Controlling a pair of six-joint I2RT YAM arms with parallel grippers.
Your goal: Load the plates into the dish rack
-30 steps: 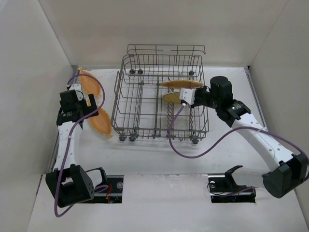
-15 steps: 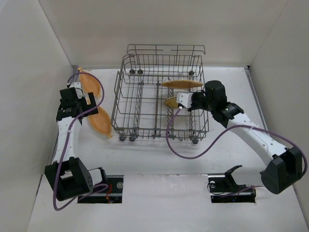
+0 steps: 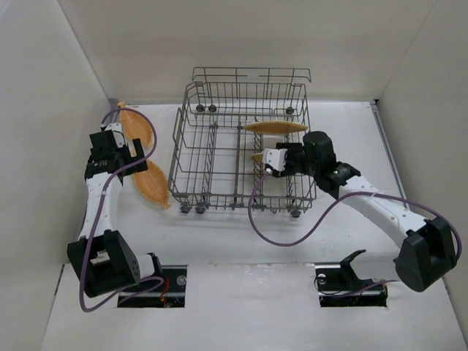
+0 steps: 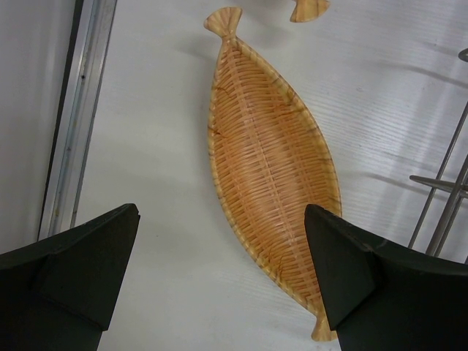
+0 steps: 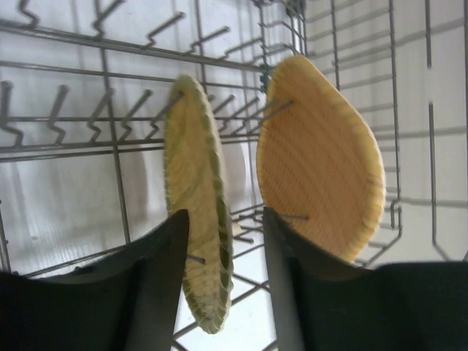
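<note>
The grey wire dish rack [image 3: 196,146] stands mid-table. Two plates stand on edge in its right half: an orange-tan one [image 3: 276,126] [image 5: 322,168] and a yellowish woven one [image 3: 257,156] [image 5: 191,197] between tines. My right gripper [image 3: 272,162] [image 5: 223,241] is open, its fingers straddling the yellowish plate's near edge with a gap on the right side. Two leaf-shaped plates [image 3: 137,128] [image 3: 152,184] lie on the table left of the rack. My left gripper [image 3: 126,153] [image 4: 219,270] hovers wide open over one leaf plate [image 4: 270,161], touching nothing.
White walls close in on the left, back and right. A metal strip [image 4: 73,124] runs along the table's left edge. Rack wires [image 4: 446,190] show right of the left gripper. The tip of the other leaf plate [image 4: 308,9] shows at the top of the left wrist view.
My right gripper carried the yellowish plate down and leftward among the rack's tines, then opened its jaws. The left gripper shifted slightly and stayed open.
</note>
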